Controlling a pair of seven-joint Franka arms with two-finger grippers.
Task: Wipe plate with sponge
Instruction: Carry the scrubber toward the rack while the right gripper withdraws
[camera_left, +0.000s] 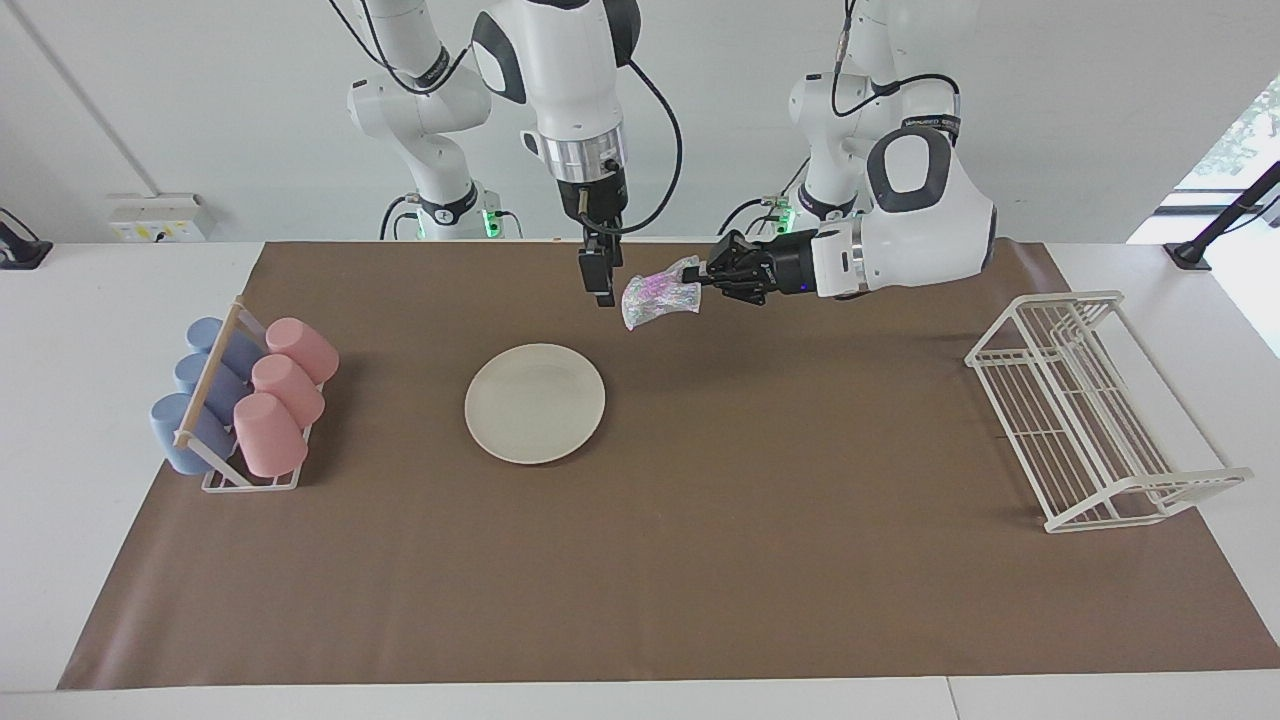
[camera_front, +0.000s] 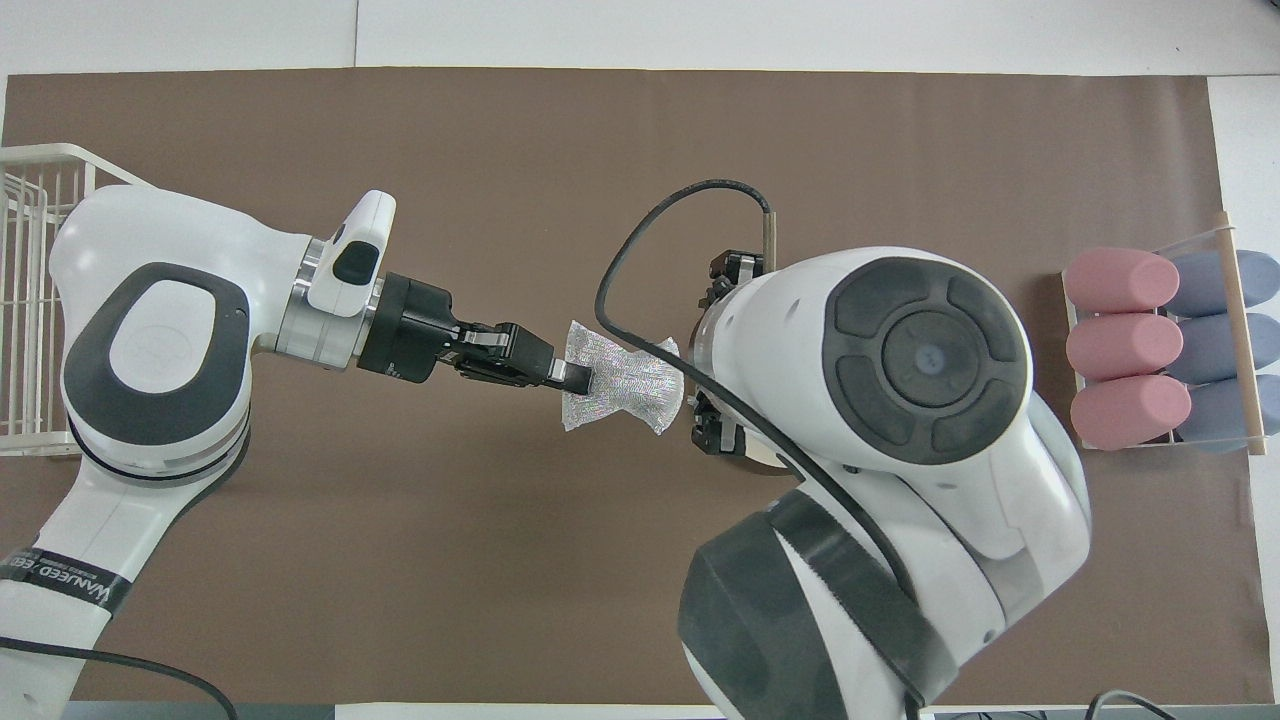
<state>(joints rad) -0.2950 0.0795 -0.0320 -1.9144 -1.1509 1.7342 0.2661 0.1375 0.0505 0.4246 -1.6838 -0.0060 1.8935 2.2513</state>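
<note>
The cream-white plate (camera_left: 535, 403) lies flat on the brown mat (camera_left: 760, 560); in the overhead view the right arm covers nearly all of it. My left gripper (camera_left: 694, 275) reaches in sideways over the bare mat and is shut on one edge of the silvery, pink-sheened sponge (camera_left: 658, 298), which hangs in the air from its fingertips (camera_front: 573, 376). The sponge (camera_front: 625, 386) touches nothing else. My right gripper (camera_left: 601, 283) points straight down beside the sponge, a small gap away, open and holding nothing.
A rack of pink and blue cups (camera_left: 245, 400) stands at the right arm's end of the mat. A white wire dish rack (camera_left: 1090, 410) stands at the left arm's end. The mat's strip farthest from the robots is bare.
</note>
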